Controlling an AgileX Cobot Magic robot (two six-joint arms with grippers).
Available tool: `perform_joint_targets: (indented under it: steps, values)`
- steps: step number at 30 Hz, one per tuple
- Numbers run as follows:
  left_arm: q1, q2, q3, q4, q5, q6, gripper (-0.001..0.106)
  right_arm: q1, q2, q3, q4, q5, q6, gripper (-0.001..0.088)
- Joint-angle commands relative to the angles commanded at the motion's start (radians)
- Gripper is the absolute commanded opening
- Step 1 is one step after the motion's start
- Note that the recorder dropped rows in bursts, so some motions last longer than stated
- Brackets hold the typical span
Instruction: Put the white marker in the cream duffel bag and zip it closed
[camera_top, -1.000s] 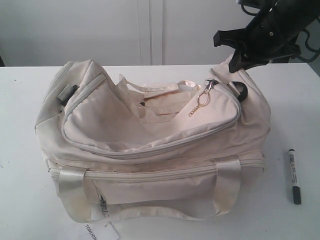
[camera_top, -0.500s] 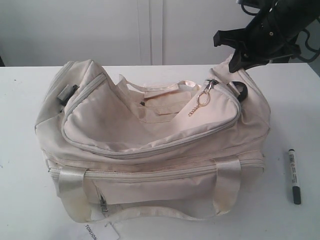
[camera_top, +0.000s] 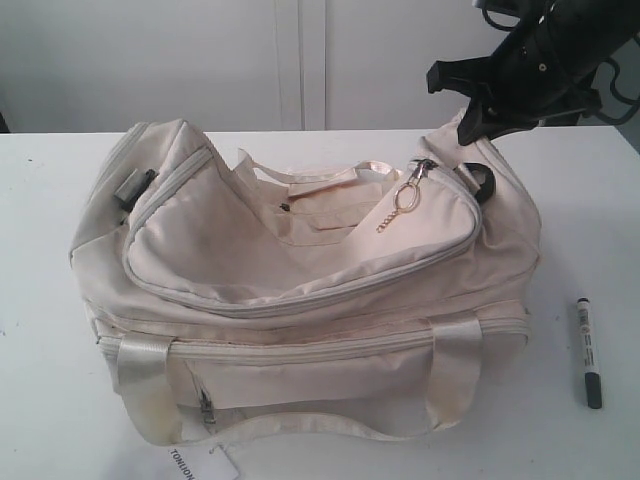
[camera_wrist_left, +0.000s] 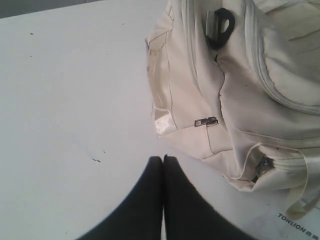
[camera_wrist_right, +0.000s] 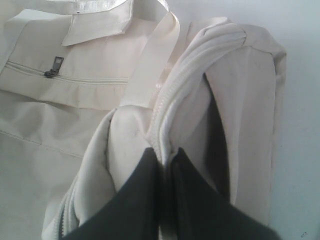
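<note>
Nothing's moved vs a sec ago: right gripper (camera_wrist_right: 163, 156) pinches cream duffel bag (camera_top: 300, 330) at its zip rim, mouth open.
White marker (camera_top: 588, 352) lies on table (camera_top: 50, 420) right of bag; left gripper (camera_wrist_left: 163, 161) closed, empty. Hold rim up w/o tugging so mouth stays wide.

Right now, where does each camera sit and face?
Exterior: above the near side of the table, looking down at the cream duffel bag, white marker and right pincer.
Left wrist: on the left arm, looking past the shut left pincer at the bag's end.
Right wrist: on the right arm, looking along its pincer, pinching the bag's zip edge.
Shared: exterior and left wrist both show the bag's paper tag.
</note>
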Motion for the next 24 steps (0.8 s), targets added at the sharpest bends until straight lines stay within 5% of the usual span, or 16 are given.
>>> perform_joint_targets:
  steps: [14,24]
  values:
    - [0.000,0.238,-0.096,-0.306,0.041,0.295,0.000,0.000,0.000,0.000,0.000,-0.002,0.000,0.0000]
    - [0.000,0.452,-0.183,-0.696,0.019,0.635,0.000,0.000,0.000,0.000,0.000,-0.002,0.000,0.0000]
